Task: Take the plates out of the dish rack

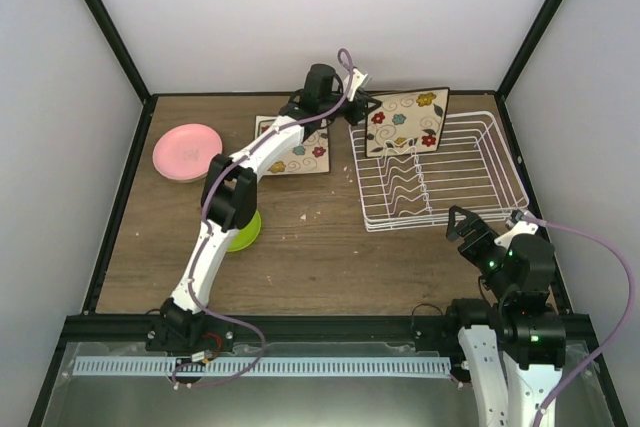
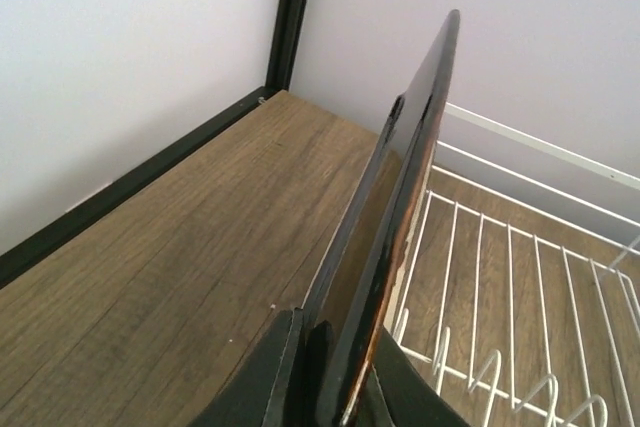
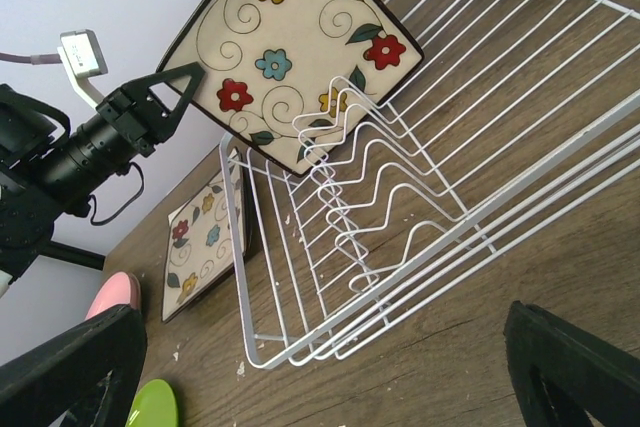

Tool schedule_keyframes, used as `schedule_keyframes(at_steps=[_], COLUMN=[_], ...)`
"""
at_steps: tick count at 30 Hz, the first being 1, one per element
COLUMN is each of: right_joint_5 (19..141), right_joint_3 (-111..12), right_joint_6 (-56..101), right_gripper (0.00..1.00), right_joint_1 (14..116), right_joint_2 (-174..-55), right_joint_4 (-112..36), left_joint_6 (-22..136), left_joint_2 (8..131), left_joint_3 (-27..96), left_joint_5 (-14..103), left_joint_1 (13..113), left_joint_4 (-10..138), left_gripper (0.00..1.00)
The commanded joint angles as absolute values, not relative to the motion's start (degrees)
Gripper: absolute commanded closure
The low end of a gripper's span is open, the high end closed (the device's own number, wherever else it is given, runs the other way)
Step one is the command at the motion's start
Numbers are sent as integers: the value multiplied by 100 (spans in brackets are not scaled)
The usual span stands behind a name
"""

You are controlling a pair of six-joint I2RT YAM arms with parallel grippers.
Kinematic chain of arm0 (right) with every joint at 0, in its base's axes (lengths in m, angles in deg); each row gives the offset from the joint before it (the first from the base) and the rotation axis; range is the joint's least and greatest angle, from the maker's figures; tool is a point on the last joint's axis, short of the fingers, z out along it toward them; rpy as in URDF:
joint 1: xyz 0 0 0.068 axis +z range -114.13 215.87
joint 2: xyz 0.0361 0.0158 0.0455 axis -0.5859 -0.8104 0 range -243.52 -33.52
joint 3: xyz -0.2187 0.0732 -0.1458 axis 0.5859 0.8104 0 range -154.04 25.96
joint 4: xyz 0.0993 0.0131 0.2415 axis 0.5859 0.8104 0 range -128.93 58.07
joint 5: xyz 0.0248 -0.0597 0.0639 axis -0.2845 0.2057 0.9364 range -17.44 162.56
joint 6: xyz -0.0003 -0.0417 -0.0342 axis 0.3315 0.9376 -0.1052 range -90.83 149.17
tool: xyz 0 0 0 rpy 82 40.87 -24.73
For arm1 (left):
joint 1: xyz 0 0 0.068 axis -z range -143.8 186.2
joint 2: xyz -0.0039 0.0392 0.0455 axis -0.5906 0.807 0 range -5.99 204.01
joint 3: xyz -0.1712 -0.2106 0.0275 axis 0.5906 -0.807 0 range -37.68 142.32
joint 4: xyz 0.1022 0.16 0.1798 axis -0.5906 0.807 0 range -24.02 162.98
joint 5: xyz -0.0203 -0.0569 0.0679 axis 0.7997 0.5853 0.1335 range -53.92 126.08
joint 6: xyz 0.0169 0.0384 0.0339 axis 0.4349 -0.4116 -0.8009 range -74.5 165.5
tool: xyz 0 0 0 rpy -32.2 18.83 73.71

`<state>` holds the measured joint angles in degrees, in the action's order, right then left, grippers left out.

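At the rack's [image 1: 440, 219] rear, the left pincer [image 1: 360, 109] clamps a flowered plate [image 1: 407, 122].

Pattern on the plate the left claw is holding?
Cream plate with red, yellow, blue flowers, green leaves, dark swirls. Clearest in right wrist view.

— Where is the dish rack [image 1: 450, 175]?
— On the right half of the table [image 1: 330, 257]. An upright plate [image 1: 405, 120] stands at its far left corner, and the left gripper [image 1: 362, 107] is at that plate's left edge.
— And the other plates?
— A flat plate [image 1: 300, 154] lies just left of the rack, at the back. A round plate [image 1: 185, 152] is well apart, near the left edge. A small plate [image 1: 246, 233] lies nearer to us, partly under the left arm [image 1: 225, 197].
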<state>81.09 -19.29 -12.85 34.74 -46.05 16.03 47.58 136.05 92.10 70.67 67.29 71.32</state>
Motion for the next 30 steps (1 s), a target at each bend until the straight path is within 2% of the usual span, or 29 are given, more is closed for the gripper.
schedule_keyframes(at_steps=[1,4,30], right_joint_5=[8132,8150,8247], right_joint_3=[-1952,-1903,-1781], right_joint_6=[-1222,-1237,-1389], right_gripper=[0,0,0], right_joint_1=[3525,3520,3524], right_joint_2=[-4653,-4646,-4449], right_joint_4=[1524,1496,1577], left_joint_6=[4928,5024,5210], left_joint_2=[13461,13310,12198], left_joint_3=[9401,9390,9414], left_joint_5=[7305,7430,7817], left_joint_1=[6765,6765,6819], left_joint_4=[6805,6688,6059], left_gripper=[92,96,96])
